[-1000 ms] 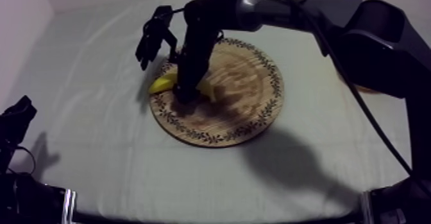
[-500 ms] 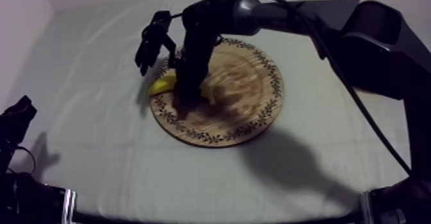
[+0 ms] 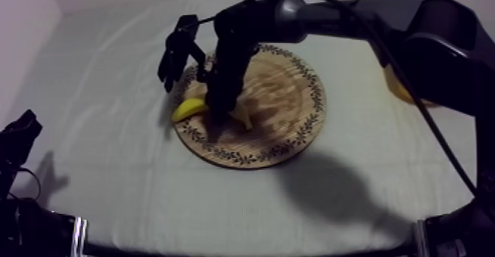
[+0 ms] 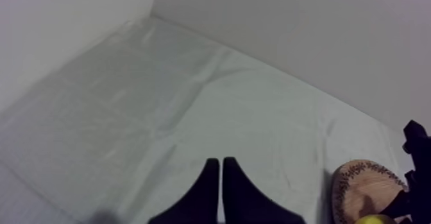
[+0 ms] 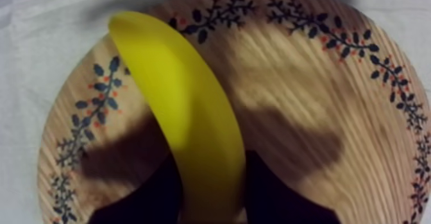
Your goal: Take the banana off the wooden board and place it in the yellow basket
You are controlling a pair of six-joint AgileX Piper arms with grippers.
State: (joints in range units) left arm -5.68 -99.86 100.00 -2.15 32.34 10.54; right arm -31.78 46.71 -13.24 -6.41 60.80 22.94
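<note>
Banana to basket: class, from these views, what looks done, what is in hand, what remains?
Done: the right gripper is shut on the banana, a finger at each side. In hand: the grip or the lift; the banana lies over the wooden board, and whether it has cleared it cannot be told. Left: whatever lifting is still to do, carrying it to the yellow basket and releasing it. The left gripper sits shut, idle.

Top view: my right gripper [image 3: 219, 115] covers the banana [image 3: 188, 110] at its middle, with a yellow end out on either side. The basket [image 3: 401, 90] is mostly hidden behind my right arm, just a yellow sliver. Right wrist view: the banana's near end is cut off between my fingers [image 5: 147, 201], and the board [image 5: 308, 72] rim is cut off beyond them.
</note>
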